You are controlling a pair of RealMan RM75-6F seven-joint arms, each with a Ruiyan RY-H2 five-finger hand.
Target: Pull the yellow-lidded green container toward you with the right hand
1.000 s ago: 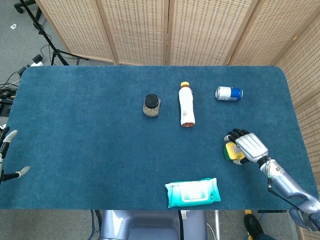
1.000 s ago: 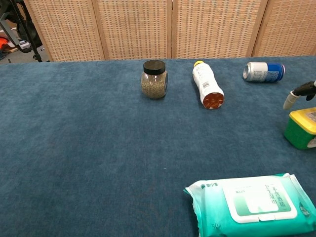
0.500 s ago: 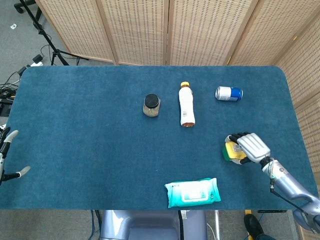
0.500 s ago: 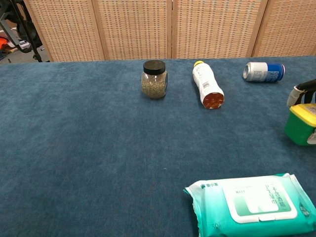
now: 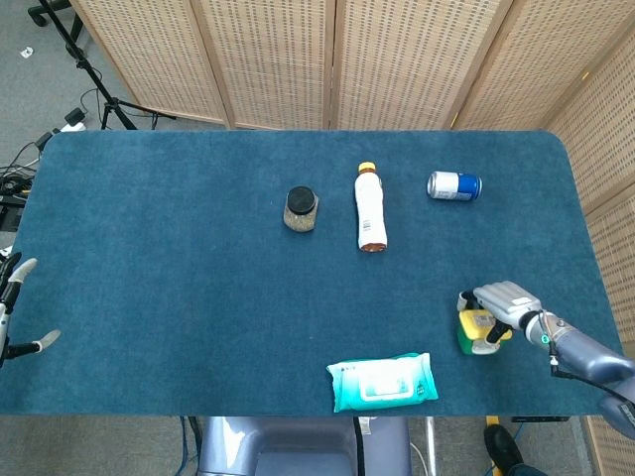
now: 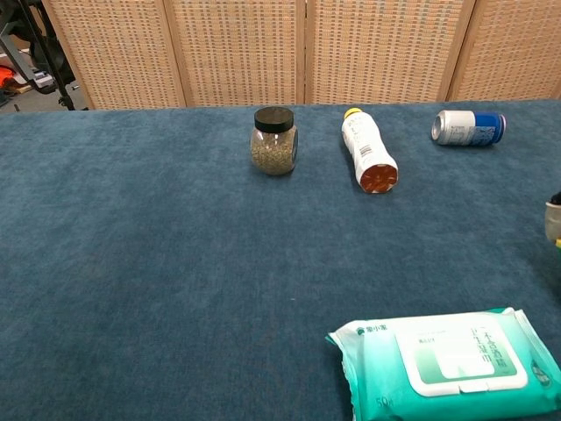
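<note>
The green container with the yellow lid (image 5: 473, 330) stands near the table's front right edge in the head view; it is outside the chest view. My right hand (image 5: 506, 301) lies over its far side and top, fingers curled around it, the arm reaching in from the right. Only a sliver of that hand (image 6: 554, 221) shows at the chest view's right edge. My left hand (image 5: 12, 305) hangs off the table's left edge, fingers apart, holding nothing.
A pack of wet wipes (image 5: 383, 381) lies at the front edge, left of the container. Farther back are a black-lidded jar (image 5: 300, 208), a white bottle on its side (image 5: 370, 206) and a tipped can (image 5: 453, 185). The blue table cover (image 5: 179, 268) spans the view.
My right hand has drawn the container toward the front edge and slightly right. The container has left the chest view.
</note>
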